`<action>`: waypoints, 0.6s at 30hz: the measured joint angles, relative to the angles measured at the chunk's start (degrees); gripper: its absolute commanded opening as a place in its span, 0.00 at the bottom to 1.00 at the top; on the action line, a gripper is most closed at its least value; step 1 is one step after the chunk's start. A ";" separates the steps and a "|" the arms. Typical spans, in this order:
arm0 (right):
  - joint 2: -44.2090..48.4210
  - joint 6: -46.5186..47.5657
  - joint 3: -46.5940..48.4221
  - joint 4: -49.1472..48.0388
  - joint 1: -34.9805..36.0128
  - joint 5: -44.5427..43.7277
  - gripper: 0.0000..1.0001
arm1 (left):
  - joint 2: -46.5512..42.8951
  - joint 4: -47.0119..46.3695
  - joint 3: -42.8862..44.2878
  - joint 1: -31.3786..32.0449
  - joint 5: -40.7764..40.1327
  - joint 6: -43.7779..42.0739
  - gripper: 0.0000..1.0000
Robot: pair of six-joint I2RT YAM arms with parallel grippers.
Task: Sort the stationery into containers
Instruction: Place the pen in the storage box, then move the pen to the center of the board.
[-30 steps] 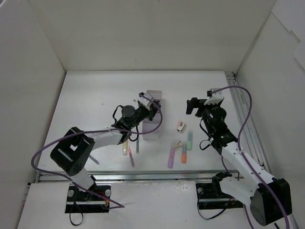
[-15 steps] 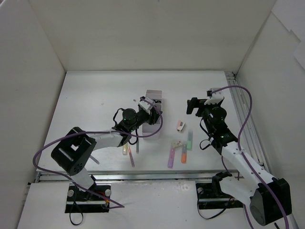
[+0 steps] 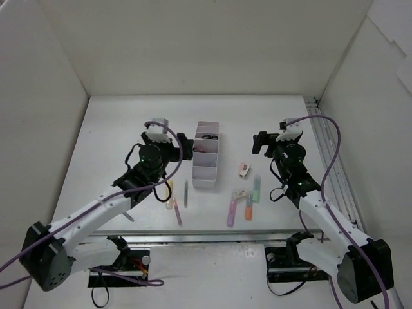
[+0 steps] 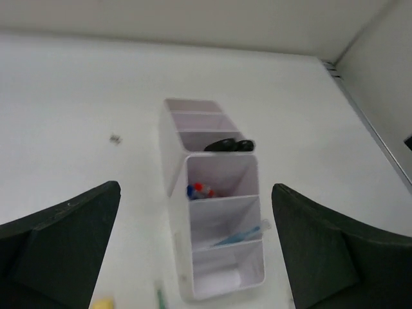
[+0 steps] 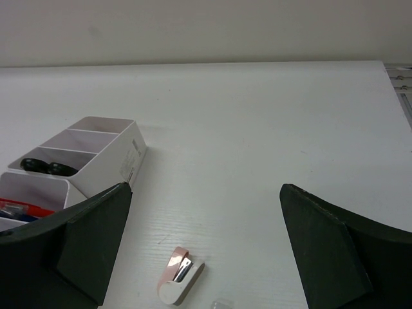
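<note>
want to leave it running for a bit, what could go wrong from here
The purple highlighter, orange highlighter and a small eraser lie crowded together, so closing on one may knock or drag a neighbour. The open left gripper hangs well higher than the narrow organiser tray, but a sideways swing lower down could shove or tip it. The thin pen lies flat on the table, so a grasp may slip off it.

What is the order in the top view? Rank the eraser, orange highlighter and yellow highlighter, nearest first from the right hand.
1. Eraser: just below the right hand, slightly left.
2. Orange highlighter: further down, toward the table's near edge.
3. Yellow highlighter: far left, beyond the tray.
</note>
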State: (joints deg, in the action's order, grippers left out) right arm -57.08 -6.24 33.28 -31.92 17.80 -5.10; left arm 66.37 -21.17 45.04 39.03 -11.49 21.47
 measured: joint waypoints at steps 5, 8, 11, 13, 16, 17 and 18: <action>-3.41 -0.98 0.02 0.04 -0.72 -0.09 0.98 | -7.61 35.76 7.21 -7.21 -13.05 24.83 1.00; -5.25 -1.66 0.02 0.11 -1.16 -0.07 0.98 | -9.64 52.24 6.08 -14.67 -14.93 36.04 1.00; -5.66 -2.34 0.02 0.24 -1.44 -0.20 0.98 | -11.63 61.44 0.94 -22.03 -13.40 42.03 1.00; -5.66 -2.64 0.04 0.24 -1.66 -0.42 0.98 | -12.37 64.06 -2.82 -26.67 -11.80 43.85 0.99; -5.66 -2.86 0.04 0.31 -2.08 -0.79 0.98 | -12.28 66.10 -6.14 -31.50 -10.97 45.31 0.99; -5.66 -2.95 0.07 0.39 -2.16 -0.92 0.98 | -12.24 66.31 -6.62 -32.39 -10.73 45.64 0.99; -5.66 -2.95 0.07 0.50 -2.25 -0.94 0.98 | -12.07 66.31 -6.86 -33.18 -10.54 46.03 0.98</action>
State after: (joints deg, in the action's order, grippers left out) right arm -62.74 -9.19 33.34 -31.42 15.55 -6.04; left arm 54.30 45.15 38.17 5.85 -22.02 67.51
